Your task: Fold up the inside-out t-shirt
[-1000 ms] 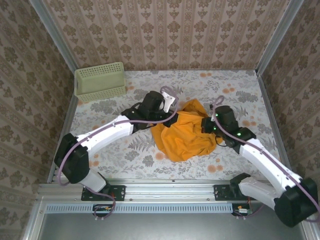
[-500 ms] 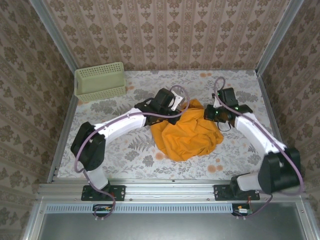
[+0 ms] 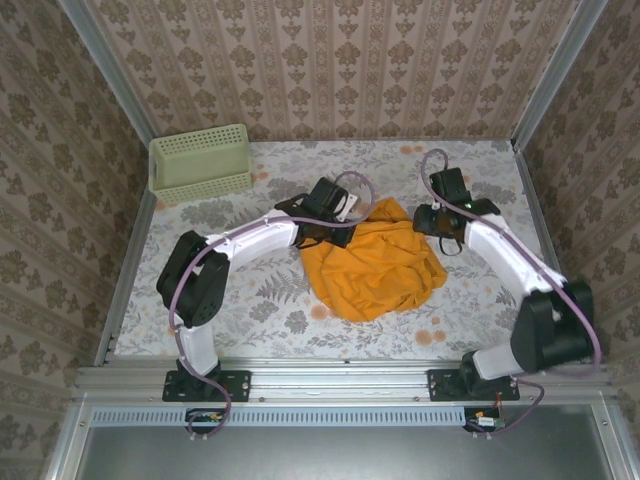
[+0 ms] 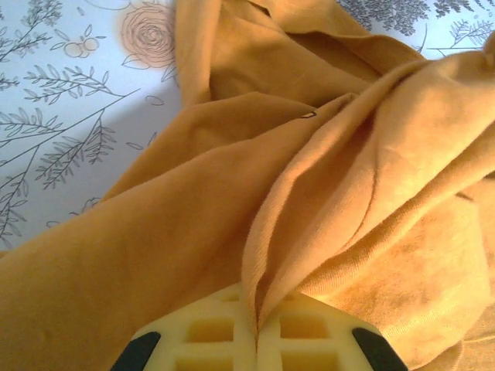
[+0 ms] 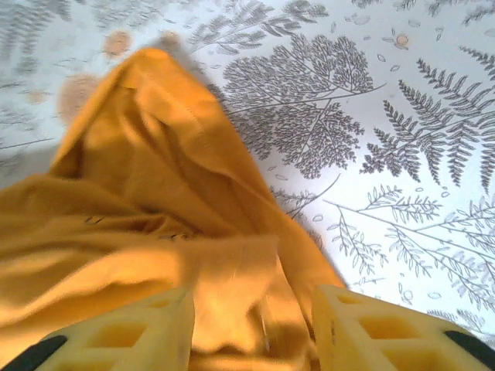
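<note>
1. Left gripper (image 4: 255,328) fingers are seen pressed together at the bottom centre of the left wrist view, and a raised fold of the inside-out t-shirt (image 4: 193,232) is clamped between them.
2. Right gripper (image 5: 251,328) fingers are held wide apart at the bottom of the right wrist view, and orange-yellow cloth is bunched in the gap between them.
3. In the top view the shirt is seen as a crumpled heap at the centre of the frame, with a plain face turned up. The left claw is placed at its upper left edge and the right claw at its upper right edge.
4. The shirt is rested on the floral table (image 3: 230,290), whose fern and flower print is seen beside the cloth in both wrist views.
5. A pale green mesh basket (image 3: 200,165) is stood at the upper left of the top view, near the back wall (image 3: 340,60), well apart from the shirt.
6. The table is enclosed on three sides by patterned wallpaper.
</note>
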You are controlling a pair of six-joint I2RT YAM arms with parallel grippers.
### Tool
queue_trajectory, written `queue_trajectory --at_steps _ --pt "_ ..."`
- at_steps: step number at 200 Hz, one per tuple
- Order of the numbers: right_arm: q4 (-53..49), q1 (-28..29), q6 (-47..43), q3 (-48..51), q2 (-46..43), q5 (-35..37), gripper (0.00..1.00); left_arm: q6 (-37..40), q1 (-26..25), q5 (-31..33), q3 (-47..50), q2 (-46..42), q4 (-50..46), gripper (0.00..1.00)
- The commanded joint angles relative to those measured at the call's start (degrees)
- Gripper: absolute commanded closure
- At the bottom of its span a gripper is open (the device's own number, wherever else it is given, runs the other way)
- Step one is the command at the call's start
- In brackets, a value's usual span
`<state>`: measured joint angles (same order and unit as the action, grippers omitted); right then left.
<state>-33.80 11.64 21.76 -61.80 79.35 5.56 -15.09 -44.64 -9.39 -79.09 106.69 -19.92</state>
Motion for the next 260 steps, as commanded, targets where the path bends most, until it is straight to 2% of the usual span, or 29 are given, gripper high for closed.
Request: queue_trajectory --at_steps 1,24,53,102,124,149,201,238,260 --pt "-0.78 1.38 3.61 5.42 -5.15 -3.90 0.51 -1.41 0.14 -1.37 -0.67 -0.22 -0.41 1.00" --pt "2.62 1.50 5.90 8.29 -3.28 -7.80 0.51 -1.60 0.14 -1.93 -0.59 -0.43 0.10 1.00" --pt "6.27 1.54 6.63 6.80 2.83 -10.08 0.53 -1.69 -0.07 -2.22 -0.72 -0.26 -0.28 1.00" --pt "7.45 1.84 6.53 2.99 9.31 -9.77 0.57 -1.96 -0.51 -2.19 -0.01 -0.86 0.08 1.00" --pt "7.24 1.92 6.43 1.19 11.75 -9.20 0.62 -1.79 -0.70 -2.38 -0.10 -0.79 0.16 1.00" --pt "6.26 2.90 5.20 -1.30 12.45 -6.13 0.65 -1.45 -1.12 -2.39 -0.03 -0.69 0.10 1.00" --pt "4.04 2.94 4.49 -5.54 14.05 -4.74 0.89 -1.51 -1.46 -1.74 0.67 -1.14 0.36 1.00" --pt "0.14 2.73 3.75 -6.49 10.35 -3.79 0.99 -0.99 -1.37 -0.09 1.09 -1.03 -0.13 1.00" --pt "-1.54 1.17 3.76 -6.09 6.47 -6.52 1.00 -0.70 -0.96 1.05 1.51 -0.92 -0.36 1.00"
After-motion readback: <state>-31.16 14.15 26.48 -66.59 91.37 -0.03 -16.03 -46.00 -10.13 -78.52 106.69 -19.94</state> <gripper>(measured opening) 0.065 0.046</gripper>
